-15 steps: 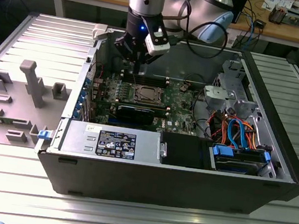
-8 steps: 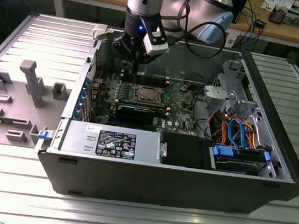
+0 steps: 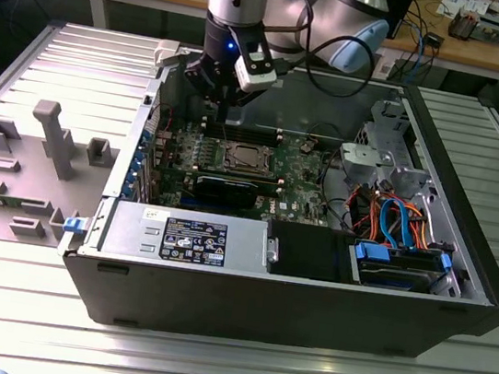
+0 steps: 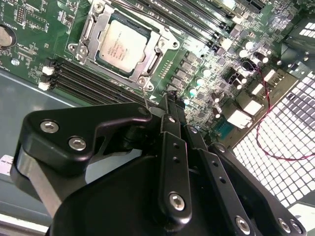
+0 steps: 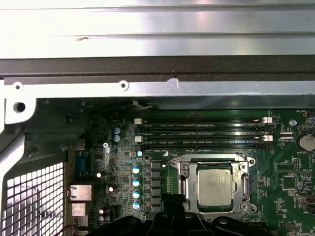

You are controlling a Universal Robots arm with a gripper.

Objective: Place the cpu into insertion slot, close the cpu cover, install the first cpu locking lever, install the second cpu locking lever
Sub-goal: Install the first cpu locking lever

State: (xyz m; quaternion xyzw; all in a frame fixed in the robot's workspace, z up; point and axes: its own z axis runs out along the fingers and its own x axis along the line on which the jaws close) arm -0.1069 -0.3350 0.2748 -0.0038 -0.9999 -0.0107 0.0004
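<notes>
Near the board's middle, the cpu (image 4: 119,45) sits in the slot (image 5: 214,185) with the cover (image 4: 91,32) down; the gripper (image 4: 170,105), clenched and empty, hangs above, levers unclear.

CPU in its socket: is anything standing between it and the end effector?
Nothing visible does. The cpu sits in the insertion slot under the closed cpu cover, with open air up to the end effector above it.

Arm upright, gripper (image 3: 215,89) pointing down, fingers (image 4: 170,120) pressed together
</notes>
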